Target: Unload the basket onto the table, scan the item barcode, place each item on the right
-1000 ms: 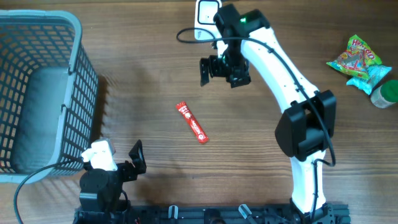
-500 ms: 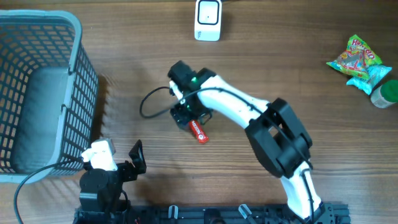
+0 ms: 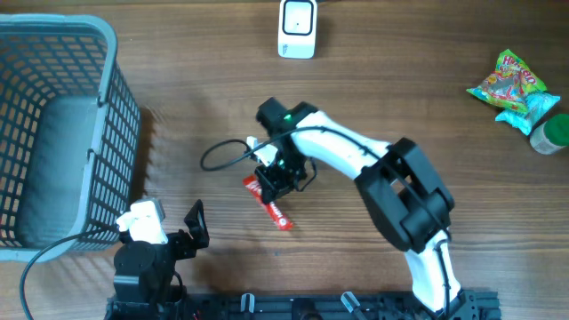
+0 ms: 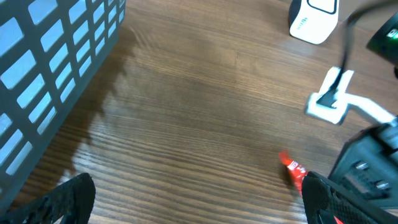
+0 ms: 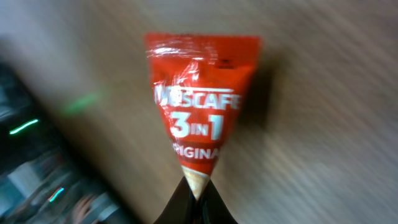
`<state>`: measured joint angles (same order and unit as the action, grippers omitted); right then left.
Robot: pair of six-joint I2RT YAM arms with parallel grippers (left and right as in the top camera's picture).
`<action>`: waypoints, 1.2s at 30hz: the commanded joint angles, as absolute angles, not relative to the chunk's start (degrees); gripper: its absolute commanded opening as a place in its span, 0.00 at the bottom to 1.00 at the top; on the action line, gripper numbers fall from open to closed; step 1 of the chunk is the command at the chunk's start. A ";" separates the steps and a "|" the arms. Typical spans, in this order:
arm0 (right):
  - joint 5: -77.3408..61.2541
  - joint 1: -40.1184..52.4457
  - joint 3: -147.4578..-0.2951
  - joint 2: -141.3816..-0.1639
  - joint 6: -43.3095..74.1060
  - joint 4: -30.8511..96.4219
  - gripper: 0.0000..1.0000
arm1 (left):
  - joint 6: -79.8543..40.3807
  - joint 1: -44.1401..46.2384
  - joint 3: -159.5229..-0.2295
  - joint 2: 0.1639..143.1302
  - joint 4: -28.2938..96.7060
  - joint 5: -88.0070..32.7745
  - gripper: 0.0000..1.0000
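The right gripper (image 3: 274, 180) is pressed together on the red coffee sachet (image 3: 279, 216), its 2 fingers pinching the packet; in the right wrist view the dark fingertips (image 5: 208, 208) meet at the bottom edge and the sachet (image 5: 202, 106) runs straight out ahead of them, its "3 in 1" print facing the camera. From overhead the packet lies aslant under this gripper, with red showing on either side of the fingers, and whether it is raised off the wooden table (image 3: 400, 80) cannot be told. The white barcode scanner (image 3: 297, 28) stands well beyond the right gripper, at the far edge of the table and apart from it. The grey basket (image 3: 124, 133) sits well off to this gripper's left side. The left gripper (image 3: 190, 227) rests near the front edge, just beside the basket's near corner, its 2 fingers spread wide with nothing between them; from its wrist view the sachet (image 4: 292, 169) lies ahead and to the right of it. A colourful snack bag (image 3: 508, 87) lies far off to the right gripper's right.
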<state>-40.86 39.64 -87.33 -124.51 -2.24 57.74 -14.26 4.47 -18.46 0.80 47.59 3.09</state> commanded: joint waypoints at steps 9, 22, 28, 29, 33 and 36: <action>-92.99 23.29 -87.15 -125.03 -43.64 35.03 0.04 | -13.96 4.27 -18.22 0.38 47.46 3.03 1.00; -89.65 30.33 -87.15 -124.92 -24.21 -70.83 0.04 | -13.96 4.27 -18.22 0.38 47.46 3.03 1.00; -92.88 30.30 -86.35 -124.92 -23.27 -72.71 0.04 | -13.96 4.27 -18.22 0.38 47.46 3.03 1.00; -92.88 30.30 -85.71 -124.92 -23.22 -72.75 0.04 | -13.96 4.27 -18.22 0.38 47.46 3.03 1.00; -92.88 30.15 -85.03 -124.92 -14.63 -61.23 0.04 | -13.96 4.27 -18.22 0.38 47.46 3.03 1.00; -89.60 29.04 -85.03 -124.92 -10.13 -22.85 0.04 | -13.96 4.27 -18.22 0.38 47.46 3.03 1.00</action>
<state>-89.34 30.20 -85.52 -124.33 -15.88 -41.45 -14.26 4.47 -18.46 0.78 47.59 3.09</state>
